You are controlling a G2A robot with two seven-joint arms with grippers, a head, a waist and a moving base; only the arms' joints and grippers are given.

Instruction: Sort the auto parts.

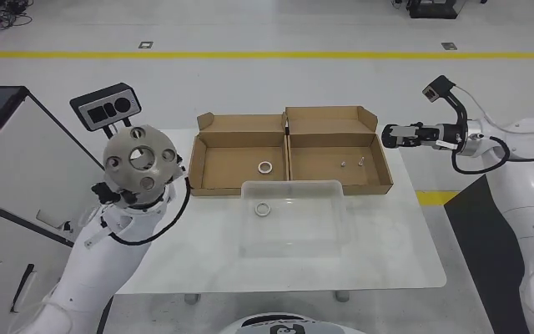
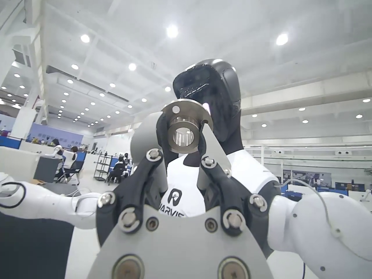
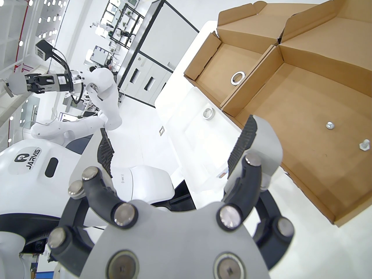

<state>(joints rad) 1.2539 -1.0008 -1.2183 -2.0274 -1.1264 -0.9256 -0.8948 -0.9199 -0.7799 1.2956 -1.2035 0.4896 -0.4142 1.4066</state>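
A pale grey polished floor (image 1: 250,83) carries a straight yellow painted line (image 1: 250,55) behind the white rectangular worktop (image 1: 392,242). A white cabinet with dark edges (image 3: 145,68) stands near the worktop. Round ceiling lamps (image 2: 172,31) shine from the high white ceiling (image 2: 203,1).

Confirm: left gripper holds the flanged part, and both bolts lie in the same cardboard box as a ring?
Not quite. In the top view both bolts lie in one cardboard box, the ring in the neighbouring box. The left gripper does hold the flanged part.
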